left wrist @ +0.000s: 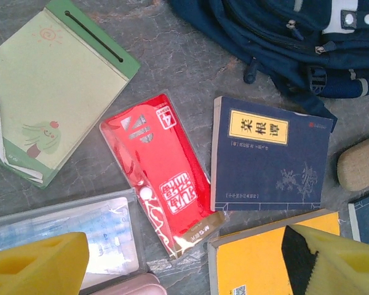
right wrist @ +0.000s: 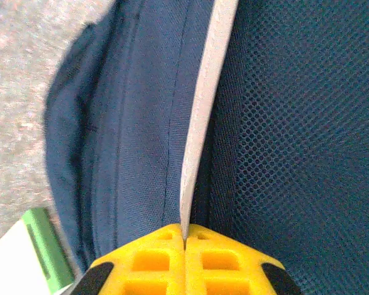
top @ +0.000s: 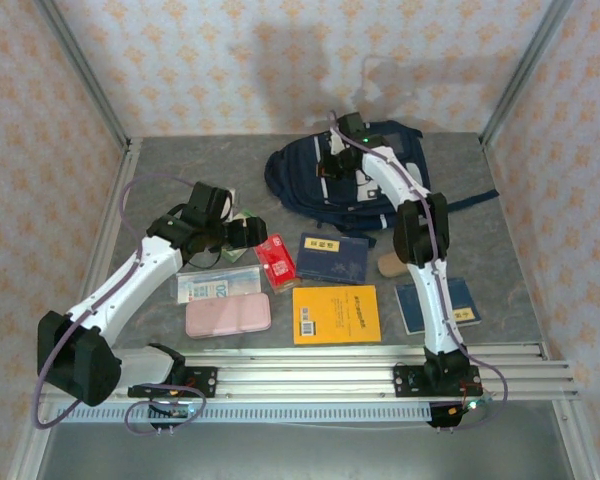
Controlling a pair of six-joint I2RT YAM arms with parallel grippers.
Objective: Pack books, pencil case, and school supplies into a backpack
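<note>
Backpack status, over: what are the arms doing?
Right fingers shut on large navy fabric backpack, pale trim pinched. Left fingers open above flat red packet. Thin books, flat pink pencil case on table, unpacked.

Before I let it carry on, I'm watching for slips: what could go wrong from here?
The right gripper is shut on just a thin pale strip of the backpack; fabric may slip free. The open left gripper hangs over the red packet, which lies close beside a navy book and the green-edged packet; closing could nudge those.
</note>
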